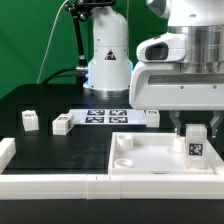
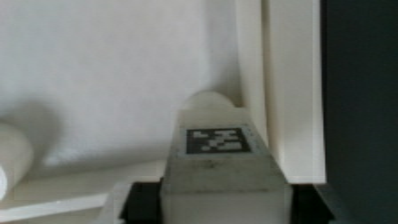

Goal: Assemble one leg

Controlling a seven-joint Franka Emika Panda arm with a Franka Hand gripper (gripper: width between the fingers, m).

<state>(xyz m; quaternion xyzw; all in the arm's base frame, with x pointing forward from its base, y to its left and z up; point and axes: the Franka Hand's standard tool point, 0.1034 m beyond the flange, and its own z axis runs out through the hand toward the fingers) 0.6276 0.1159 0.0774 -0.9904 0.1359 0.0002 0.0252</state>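
My gripper [image 1: 196,130] is shut on a white leg [image 1: 196,142] with a black-and-white tag facing the camera. It holds the leg upright over the near right corner of the large flat white panel [image 1: 150,160]. In the wrist view the held leg [image 2: 219,150] sits between the dark fingers [image 2: 146,200], its tip at the corner socket [image 2: 214,102] by the panel's raised edge. I cannot tell whether the leg touches the socket. Three more legs lie on the black table: one at the exterior view's left [image 1: 30,120], one [image 1: 64,124] beside it, one [image 1: 149,117] behind the panel.
The marker board [image 1: 105,116] lies flat at the middle back of the table. A white rail [image 1: 40,185] runs along the front edge, with a white bracket end [image 1: 5,150] at the exterior view's left. The robot's white base [image 1: 108,60] stands behind the board.
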